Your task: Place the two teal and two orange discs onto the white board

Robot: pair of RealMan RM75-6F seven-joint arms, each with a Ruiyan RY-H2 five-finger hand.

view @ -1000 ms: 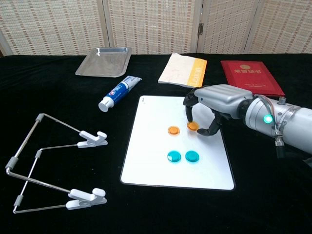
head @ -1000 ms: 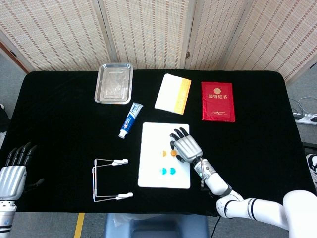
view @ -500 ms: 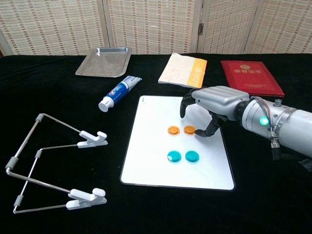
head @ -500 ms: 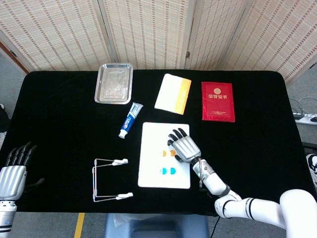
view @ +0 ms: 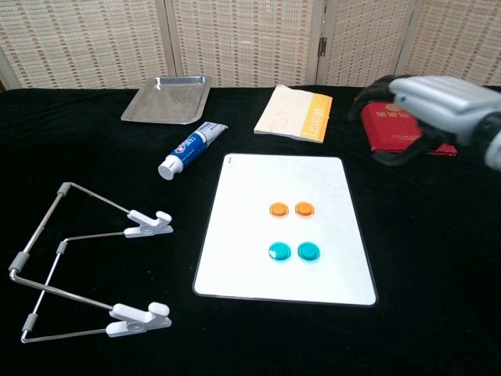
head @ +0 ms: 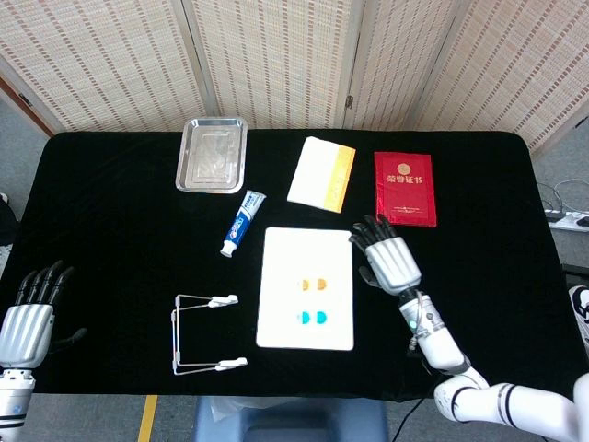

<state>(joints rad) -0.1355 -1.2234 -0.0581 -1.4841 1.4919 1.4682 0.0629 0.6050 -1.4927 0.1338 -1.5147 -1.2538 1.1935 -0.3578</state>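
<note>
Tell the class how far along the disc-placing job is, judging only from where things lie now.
Done: both orange discs and both teal discs lie on the white board, in two neat rows. In hand: nothing; the right hand hovers beside the board with fingers spread, and the left hand rests empty at the table's near corner. Left: nothing visible.

Woven folding screens (head: 276,55), black table (head: 110,239) (cloth-covered, seemingly), grey floor (head: 18,124)

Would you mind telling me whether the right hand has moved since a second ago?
Yes. The right hand left the white board, moving right toward the red booklet.
</note>
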